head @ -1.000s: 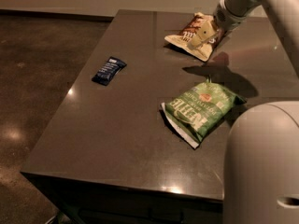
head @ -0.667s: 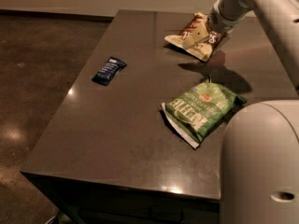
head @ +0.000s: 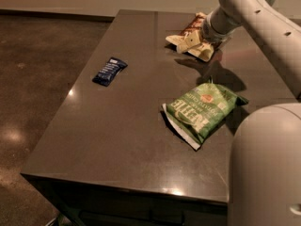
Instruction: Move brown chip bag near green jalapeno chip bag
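The brown chip bag [head: 192,37], dark brown with cream edges, is at the far right of the table. My gripper [head: 207,37] is over its middle, at the tip of the white arm coming in from the upper right, and it hides part of the bag. The green jalapeno chip bag [head: 203,111] lies flat nearer the front, right of the table's middle, well apart from the brown bag. A dark shadow falls on the table between the two bags.
A small dark-blue wrapper [head: 109,70] lies on the left part of the dark table [head: 117,140]. My white body [head: 265,168] fills the lower right corner by the table's right edge. Brown floor lies to the left.
The arm's wrist has shifted slightly over the brown bag. The brown bag stays in about the same spot. The green bag and blue wrapper have not moved.
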`<act>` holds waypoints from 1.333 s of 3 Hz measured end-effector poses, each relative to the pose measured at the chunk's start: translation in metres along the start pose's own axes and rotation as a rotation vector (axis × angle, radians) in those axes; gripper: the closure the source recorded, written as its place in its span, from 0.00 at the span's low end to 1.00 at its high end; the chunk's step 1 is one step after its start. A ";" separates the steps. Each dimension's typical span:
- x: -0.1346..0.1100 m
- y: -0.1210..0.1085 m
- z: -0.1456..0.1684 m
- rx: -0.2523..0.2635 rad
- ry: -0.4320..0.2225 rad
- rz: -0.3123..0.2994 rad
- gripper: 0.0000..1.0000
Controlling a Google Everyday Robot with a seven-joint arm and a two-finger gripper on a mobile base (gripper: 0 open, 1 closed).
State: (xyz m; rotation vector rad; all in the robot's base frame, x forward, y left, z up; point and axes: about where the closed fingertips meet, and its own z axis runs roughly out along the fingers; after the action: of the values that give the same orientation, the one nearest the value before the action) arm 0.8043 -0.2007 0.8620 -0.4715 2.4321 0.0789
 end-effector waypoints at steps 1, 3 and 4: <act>0.004 -0.008 0.012 0.014 -0.004 0.014 0.00; 0.005 -0.029 0.011 0.023 -0.015 0.024 0.25; 0.009 -0.030 0.008 0.002 -0.006 -0.004 0.56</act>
State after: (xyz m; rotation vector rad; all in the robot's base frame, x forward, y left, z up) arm 0.8129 -0.2299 0.8523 -0.4750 2.4254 0.0762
